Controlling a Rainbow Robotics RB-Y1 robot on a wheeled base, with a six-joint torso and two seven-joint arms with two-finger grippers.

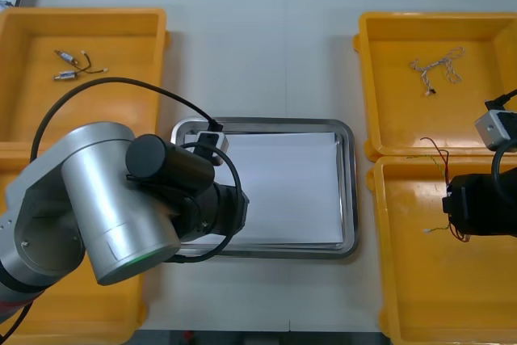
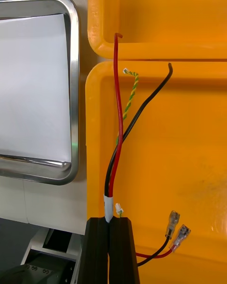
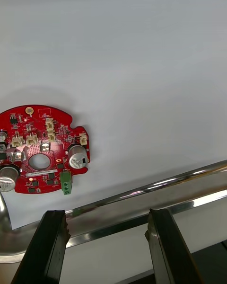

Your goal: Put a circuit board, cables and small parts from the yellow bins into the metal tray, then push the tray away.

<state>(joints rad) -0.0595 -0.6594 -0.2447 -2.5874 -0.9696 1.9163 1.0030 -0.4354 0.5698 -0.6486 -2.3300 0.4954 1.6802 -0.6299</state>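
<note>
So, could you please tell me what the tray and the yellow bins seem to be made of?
Tray: metal, probably polished steel; its rim gives mirror-sharp reflections. Its white inside looks matte, perhaps paper. Yellow bins: likely moulded plastic, slightly glossy, with rounded corners. The right gripper, over one, holds a red and black cable.

My left gripper hangs over the rim of the metal tray, its black fingers spread wide with nothing between them. Just past the shiny rim, a round red circuit board lies flat on the tray's white inside. Its green connector is turned toward the rim, apart from both fingertips.
</note>
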